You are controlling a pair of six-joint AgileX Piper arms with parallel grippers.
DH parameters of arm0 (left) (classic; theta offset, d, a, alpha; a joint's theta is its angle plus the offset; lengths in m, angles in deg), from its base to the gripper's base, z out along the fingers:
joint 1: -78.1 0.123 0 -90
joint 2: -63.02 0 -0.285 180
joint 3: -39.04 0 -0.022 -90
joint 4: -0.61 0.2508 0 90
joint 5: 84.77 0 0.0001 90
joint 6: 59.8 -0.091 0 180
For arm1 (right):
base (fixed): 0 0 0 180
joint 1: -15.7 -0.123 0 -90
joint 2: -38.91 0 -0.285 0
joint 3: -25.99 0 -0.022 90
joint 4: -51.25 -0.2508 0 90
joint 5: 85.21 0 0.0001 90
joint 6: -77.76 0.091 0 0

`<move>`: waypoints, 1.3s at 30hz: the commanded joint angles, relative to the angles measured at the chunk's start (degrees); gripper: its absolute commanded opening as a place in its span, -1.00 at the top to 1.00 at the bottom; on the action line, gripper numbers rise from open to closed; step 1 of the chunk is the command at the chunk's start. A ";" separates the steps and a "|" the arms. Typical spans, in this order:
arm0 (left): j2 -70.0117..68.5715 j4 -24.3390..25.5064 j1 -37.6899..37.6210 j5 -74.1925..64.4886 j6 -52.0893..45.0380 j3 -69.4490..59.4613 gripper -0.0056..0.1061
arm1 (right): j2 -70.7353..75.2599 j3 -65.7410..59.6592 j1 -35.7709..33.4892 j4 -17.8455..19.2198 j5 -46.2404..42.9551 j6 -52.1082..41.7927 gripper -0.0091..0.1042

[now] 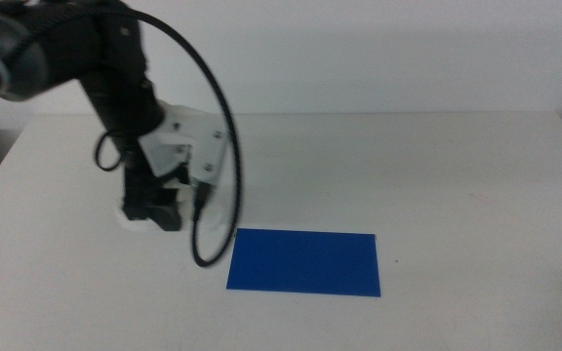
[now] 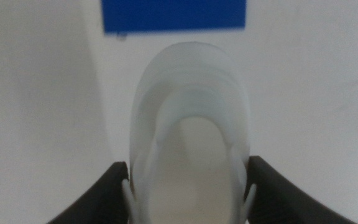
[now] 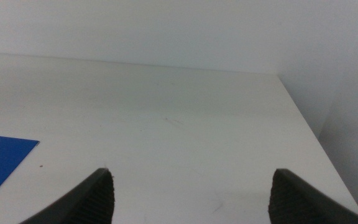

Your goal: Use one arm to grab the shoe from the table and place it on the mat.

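Both jaws of the left gripper (image 2: pixel 188 186) clamped the shoe (image 2: pixel 189 124) above the tabletop (image 1: pixel 437 175), just beside the mat (image 1: pixel 304 261); right gripper (image 3: pixel 191 193) waited, jaws apart

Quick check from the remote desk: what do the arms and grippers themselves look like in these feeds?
The left arm is dark grey-black with rounded joints, a black cable loop arcing off it, and a white angular bracket with small dark screws above the black left gripper. The wrist views show the jaws: smooth black wedges on the left, finely ribbed black pads on the right gripper.
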 commanded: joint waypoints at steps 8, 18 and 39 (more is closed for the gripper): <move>-0.71 -2.07 -9.06 4.87 7.90 1.52 0.93 | 1.49 -0.28 -0.04 0.52 -4.37 -0.43 -0.30; 9.07 -1.18 -16.92 5.01 15.07 10.82 0.93 | 1.49 -0.28 -0.04 0.52 -4.37 -0.43 -0.30; 17.22 -0.18 -19.20 7.68 17.86 18.09 0.93 | 1.49 -0.28 -0.04 0.52 -4.37 -0.43 -0.30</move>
